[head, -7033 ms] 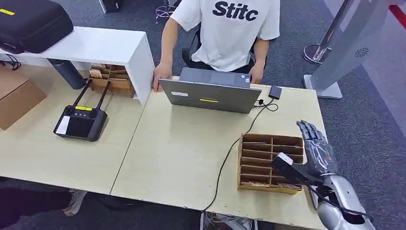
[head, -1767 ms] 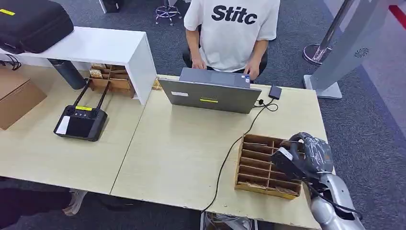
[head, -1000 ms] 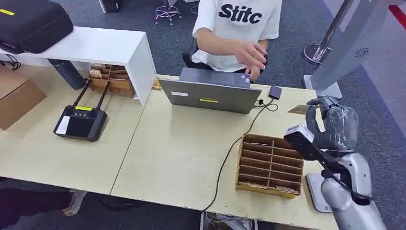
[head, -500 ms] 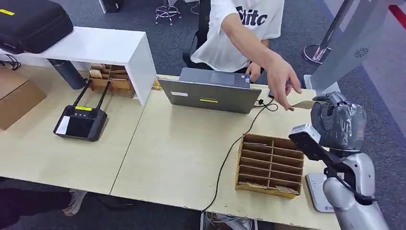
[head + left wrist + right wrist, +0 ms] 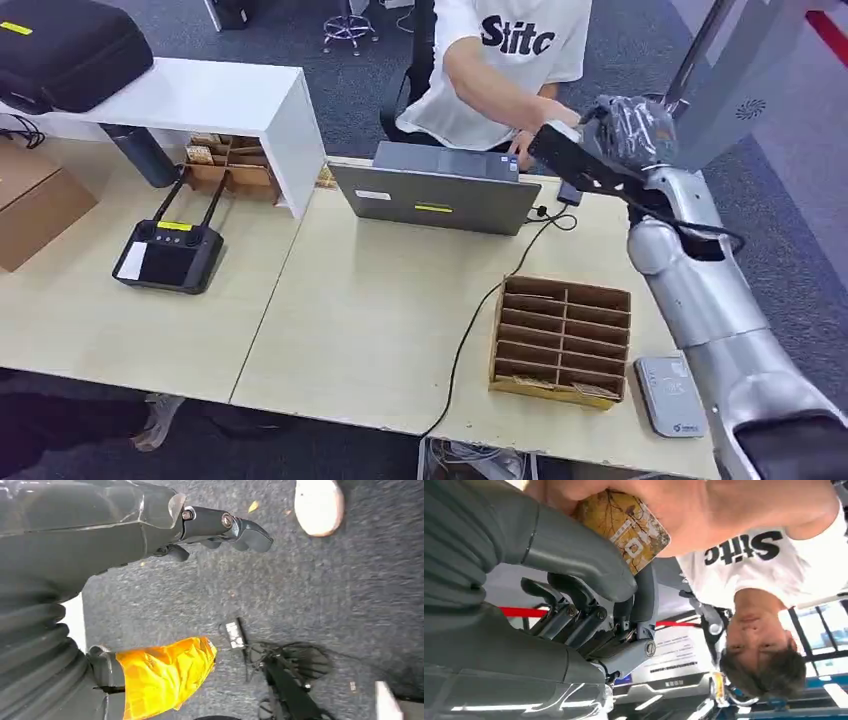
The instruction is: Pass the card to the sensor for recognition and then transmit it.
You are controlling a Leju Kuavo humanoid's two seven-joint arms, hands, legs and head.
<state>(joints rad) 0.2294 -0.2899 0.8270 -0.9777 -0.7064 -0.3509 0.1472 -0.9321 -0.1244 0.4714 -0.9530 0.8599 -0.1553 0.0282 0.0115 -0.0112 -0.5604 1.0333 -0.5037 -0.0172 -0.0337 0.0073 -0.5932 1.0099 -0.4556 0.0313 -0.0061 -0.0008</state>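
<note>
My right hand (image 5: 632, 126) is raised past the laptop's far right corner, toward the seated person (image 5: 505, 45). In the right wrist view its thumb and fingers (image 5: 574, 550) pinch a yellow card (image 5: 626, 525) with a tree pattern. The person's hand (image 5: 649, 497) grips the same card from the other side. The grey card sensor (image 5: 668, 397) lies flat at the table's front right corner, well behind my hand. My left hand (image 5: 220, 527) hangs over dark carpet, holding nothing, with fingers and thumb apart.
A wooden slotted organizer (image 5: 560, 340) sits beside the sensor, with a black cable running to the open laptop (image 5: 435, 200). A black remote controller (image 5: 168, 255), a cardboard box (image 5: 35, 200) and a white shelf (image 5: 200, 95) stand to the left.
My right arm has lifted from above the organizer and swung forward to the person with the card. The person's arm reached out and their hand now grips the card.
</note>
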